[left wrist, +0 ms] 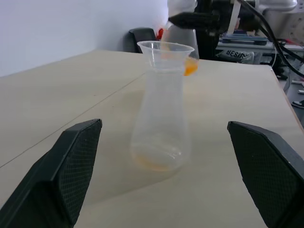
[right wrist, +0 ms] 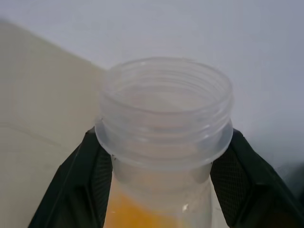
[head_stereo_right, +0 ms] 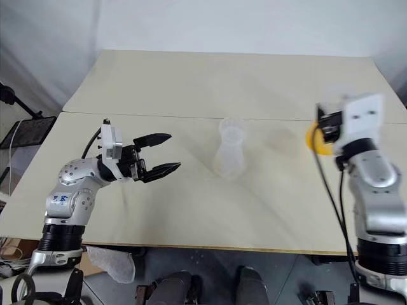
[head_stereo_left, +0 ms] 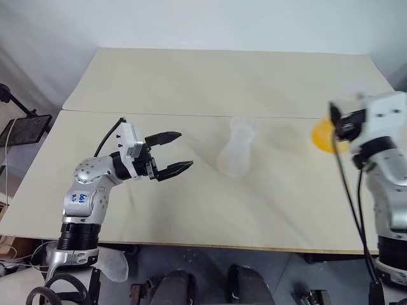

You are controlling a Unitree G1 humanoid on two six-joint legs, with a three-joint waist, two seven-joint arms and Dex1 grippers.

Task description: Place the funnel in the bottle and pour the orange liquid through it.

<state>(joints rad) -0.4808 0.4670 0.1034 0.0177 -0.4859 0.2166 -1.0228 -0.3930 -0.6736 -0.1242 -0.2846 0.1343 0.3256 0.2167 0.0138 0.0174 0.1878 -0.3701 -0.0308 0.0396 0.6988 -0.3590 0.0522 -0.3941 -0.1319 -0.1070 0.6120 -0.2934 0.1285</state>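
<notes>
Left end effector (head_stereo_left: 173, 154): spread wide, nothing held, beside bottle.
Right end effector (right wrist: 161, 175): clamped on flask (right wrist: 164, 137) of liquid (head_stereo_left: 323, 135).
Bottle (head_stereo_left: 236, 150): mid-counter (head_stereo_left: 210, 82), funnel (left wrist: 165, 47) seated on top.
Risk: spill if flask mouth is misaligned with funnel.

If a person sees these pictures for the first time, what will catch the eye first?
Probably the orange liquid, bright at the right side of the pale table, inside a clear flask that the right gripper holds by the neck. Next, the bottle standing in the middle of the table with the funnel sitting in its mouth. The left gripper is open and points at it from the left.
</notes>
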